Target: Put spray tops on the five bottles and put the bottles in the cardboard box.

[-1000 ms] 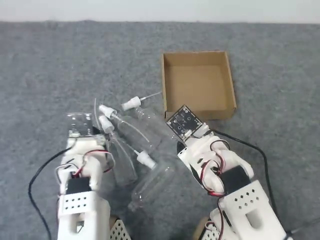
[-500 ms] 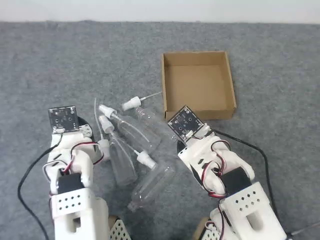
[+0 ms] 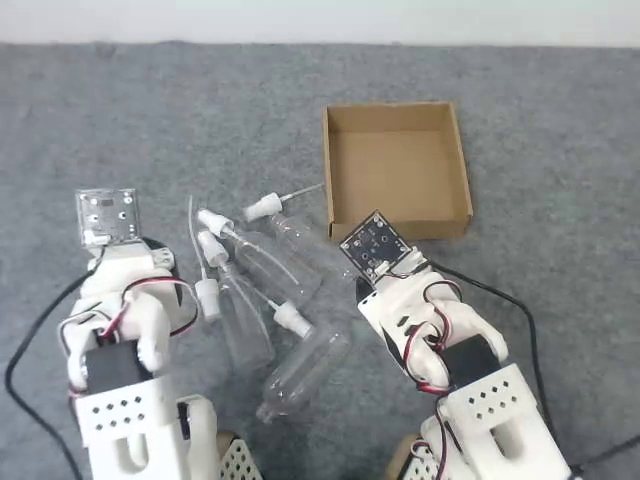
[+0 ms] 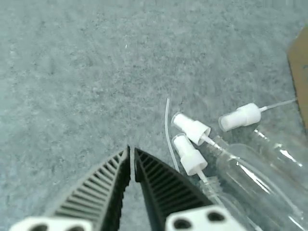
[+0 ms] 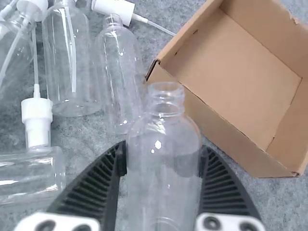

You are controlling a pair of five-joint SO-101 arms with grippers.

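Several clear bottles (image 3: 262,300) lie in a pile on the grey carpet, with white spray tops (image 3: 263,207) among them. The open cardboard box (image 3: 398,170) stands behind them to the right. In the right wrist view my right gripper (image 5: 162,151) is shut on a clear bottle (image 5: 163,163) that has no top, its neck pointing at the box's near corner (image 5: 159,65). My left gripper (image 4: 131,153) is shut on nothing over bare carpet, to the left of two spray tops (image 4: 191,129) with their tubes inside bottles. The left arm (image 3: 120,320) stands left of the pile.
A loose spray top (image 5: 36,122) with its tube lies beside the lying bottles (image 5: 67,67). Another spray top (image 4: 240,117) lies near the box's side. Open carpet spreads to the left and behind the pile. The right arm (image 3: 420,320) stands just in front of the box.
The left arm has swung left, away from the pile, uncovering a spray top beside the bottles. The right arm has hardly moved and still holds its bottle.
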